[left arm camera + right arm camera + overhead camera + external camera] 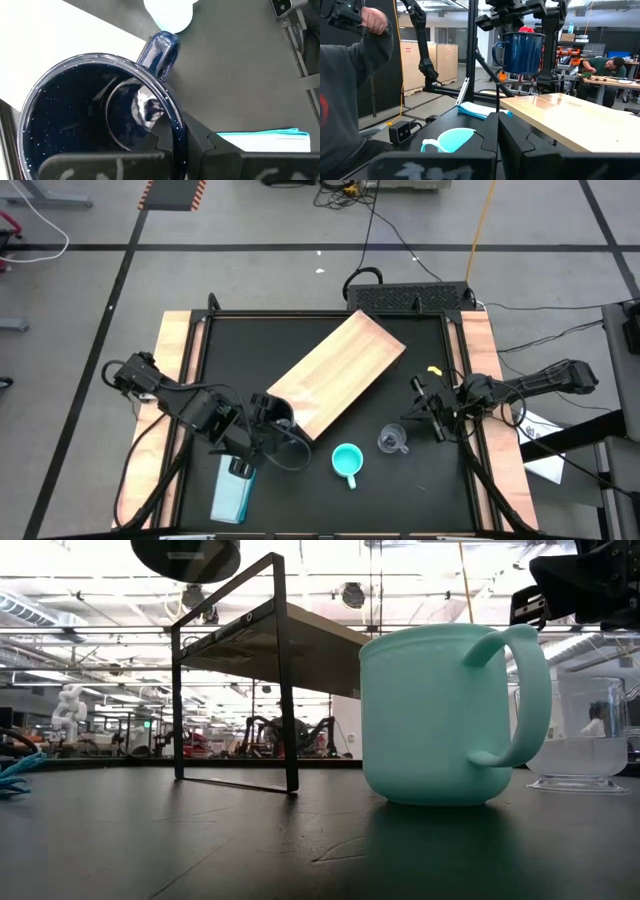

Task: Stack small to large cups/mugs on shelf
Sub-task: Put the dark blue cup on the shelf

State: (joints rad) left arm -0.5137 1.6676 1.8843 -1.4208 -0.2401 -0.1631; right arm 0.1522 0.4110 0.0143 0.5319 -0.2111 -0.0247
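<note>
While I watch from above, the left gripper (268,418) sits at the near-left end of the shelf (338,373), its fingers closed on the rim of the dark navy mug (100,115). From the right wrist camera I see that mug (521,51) hanging clear above the shelf's (570,120) top face, upright, its handle pointing away from the board. The shelf lies diagonally across the black table (300,500), raised on a dark frame. The turquoise mug (346,461) stands on the table in front of the shelf, and the clear cup (391,441) stands just beside it, apart, on the right arm's side. The right gripper (428,411) waits at the table's right side with its fingers fully closed and nothing between them. A pale-teal folded cloth lies at the near-left edge.
</note>
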